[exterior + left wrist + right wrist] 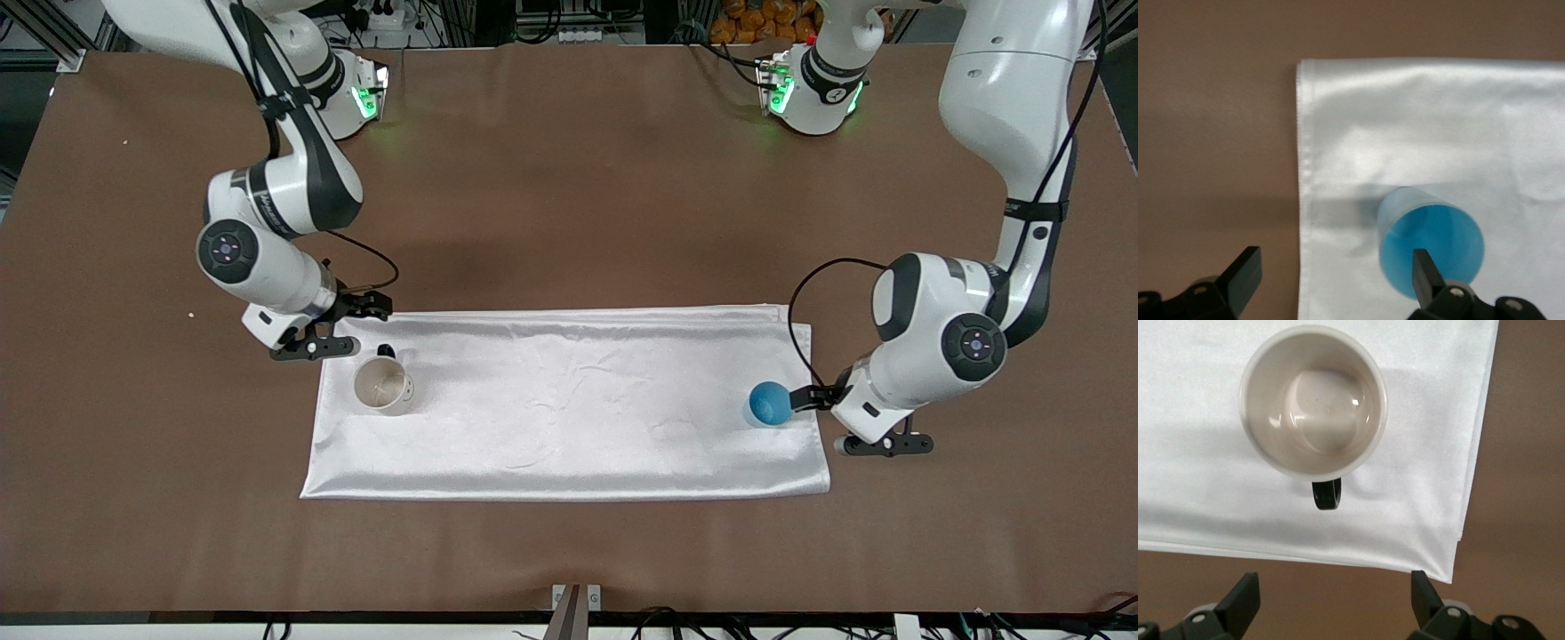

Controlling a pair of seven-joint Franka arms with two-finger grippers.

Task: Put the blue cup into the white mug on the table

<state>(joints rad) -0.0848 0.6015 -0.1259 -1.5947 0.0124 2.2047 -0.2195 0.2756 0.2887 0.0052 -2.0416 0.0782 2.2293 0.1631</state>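
Observation:
The blue cup [769, 403] stands on the white cloth [569, 400] near the left arm's end of the table [569, 178]. My left gripper [818, 422] is open beside it, low over the cloth's edge. In the left wrist view one finger [1426, 273] is at the cup [1431, 250] and the other is over bare table; the gripper [1335, 267] holds nothing. The white mug [382, 387] stands upright on the cloth near the right arm's end, with its black handle toward the robots' bases. My right gripper [369, 326] is open and empty above the cloth's edge by the mug [1313, 400].
The cloth [1438, 133] lies flat across the middle of the table, with mild creases. Its corner [1451, 577] shows close to the right gripper [1331, 593]. Brown tabletop surrounds it. A small bracket [576, 597] sits at the table edge nearest the camera.

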